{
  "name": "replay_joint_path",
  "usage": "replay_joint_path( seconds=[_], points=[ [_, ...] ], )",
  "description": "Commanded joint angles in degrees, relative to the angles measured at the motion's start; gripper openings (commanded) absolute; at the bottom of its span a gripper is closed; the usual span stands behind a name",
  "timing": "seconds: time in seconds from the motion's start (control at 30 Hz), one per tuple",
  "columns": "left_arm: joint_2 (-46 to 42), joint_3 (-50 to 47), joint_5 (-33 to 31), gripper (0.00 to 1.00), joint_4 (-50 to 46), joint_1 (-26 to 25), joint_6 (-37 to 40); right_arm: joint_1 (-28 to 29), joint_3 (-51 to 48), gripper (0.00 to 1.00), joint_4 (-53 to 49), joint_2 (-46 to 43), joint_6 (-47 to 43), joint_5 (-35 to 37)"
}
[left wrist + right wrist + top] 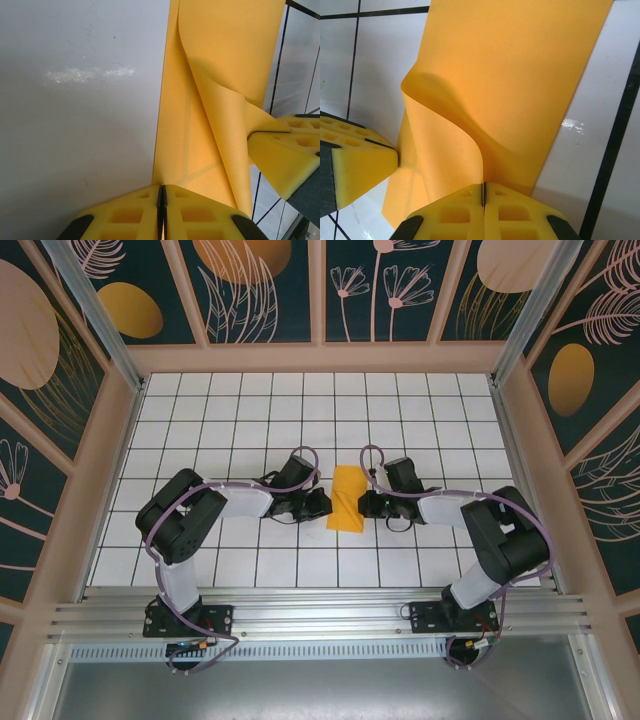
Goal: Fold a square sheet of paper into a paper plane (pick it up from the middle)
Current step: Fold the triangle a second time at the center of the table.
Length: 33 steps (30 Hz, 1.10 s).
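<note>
Pinching opposite edges of the folded sheet of paper (349, 498) on the counter (250, 420), the left hand (161, 192) and right hand (483, 189) are both clenched on it.

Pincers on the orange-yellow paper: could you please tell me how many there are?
2. The left pincer is shut on the paper at its left side; the right pincer is shut on its right side.

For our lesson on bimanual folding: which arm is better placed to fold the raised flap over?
Probably right: the right gripper is shut on the curled-up flap of the sheet, while the left gripper pinches its flat edge.
</note>
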Motion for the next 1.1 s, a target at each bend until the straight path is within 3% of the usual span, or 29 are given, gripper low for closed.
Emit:
replay_joint_path(
  seconds=[0.0,0.37,0.63,1.07],
  points=[
    [3.7,0.1,-3.1,0.14,-2.1,-0.6,1.4,-0.6,1.4,0.02,-1.1,1.2,-1.3,0.4],
    [1.5,1.2,-2.6,0.18,-2.0,-0.7,1.5,-0.5,1.1,0.02,-1.9,2.6,-1.3,1.2],
    [-4.1,5.0,-6.0,0.26,-1.7,-0.7,-1.2,-0.6,0.7,0.02,-2.4,2.6,-1.8,2.0],
    [1.2,5.8,0.5,0.25,17.1,-0.6,-14.7,-0.6,0.6,0.02,-1.5,3.4,-1.9,1.9]
  ],
)
